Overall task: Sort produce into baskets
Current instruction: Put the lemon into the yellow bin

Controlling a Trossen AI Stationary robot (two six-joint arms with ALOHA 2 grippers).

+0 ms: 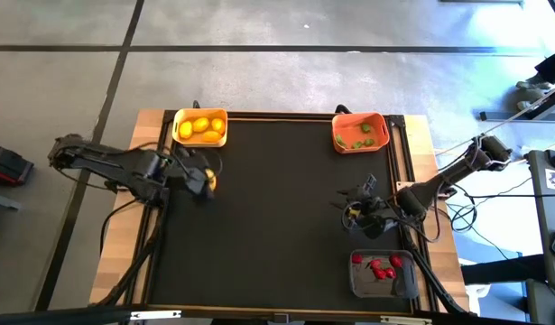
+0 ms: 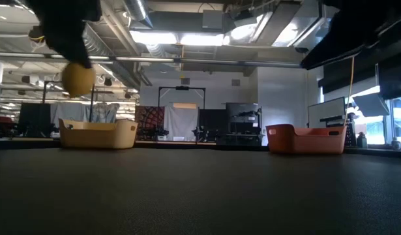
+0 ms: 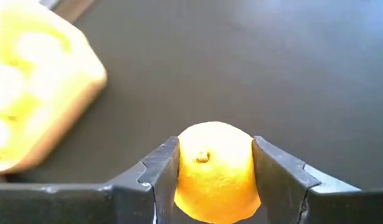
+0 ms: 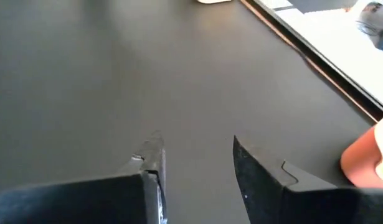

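Lemon carried to the yellow basket

Your left hand (image 3: 215, 180) grips 1 lemon (image 3: 215, 171) near the yellow basket (image 1: 200, 127); next, move above it and release. Your right hand (image 4: 194, 165) waits open.

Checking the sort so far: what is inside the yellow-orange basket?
The yellow-orange basket holds yellow lemons, roughly three or four; anything beneath them is hidden. Another lemon sits clamped in the left gripper beside it.

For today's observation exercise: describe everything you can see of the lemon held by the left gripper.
The lemon is a small yellow oval toy with a dimpled skin and a dark stem dot. It sits clamped between the left gripper's two dark fingers, lifted clear of the black mat, just short of the yellow-orange basket holding other lemons.
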